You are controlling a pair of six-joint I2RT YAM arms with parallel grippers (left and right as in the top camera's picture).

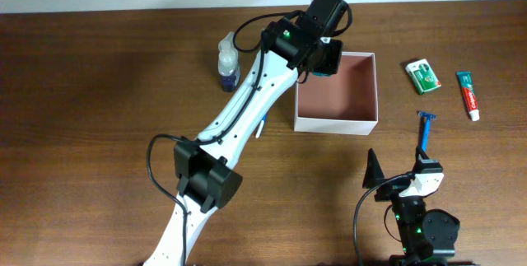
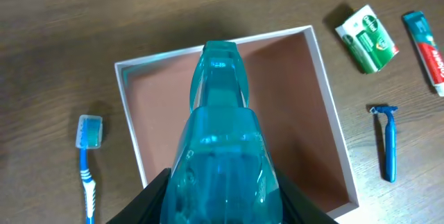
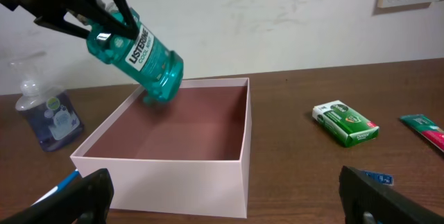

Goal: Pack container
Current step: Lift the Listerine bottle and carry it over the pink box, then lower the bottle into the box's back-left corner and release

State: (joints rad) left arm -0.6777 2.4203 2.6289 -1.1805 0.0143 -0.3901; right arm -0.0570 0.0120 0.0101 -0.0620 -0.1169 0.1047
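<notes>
The container is a square white box with a pink interior, standing at the middle right of the table; it also shows in the left wrist view and the right wrist view. My left gripper is shut on a teal mouthwash bottle and holds it tilted above the container's far left corner, base end down. The container's floor is bare. My right gripper is open and empty, at the table's front edge, facing the container.
A clear soap pump bottle stands left of the container. A blue toothbrush lies by the container's left wall. A green box, a toothpaste tube and a blue razor lie to the right.
</notes>
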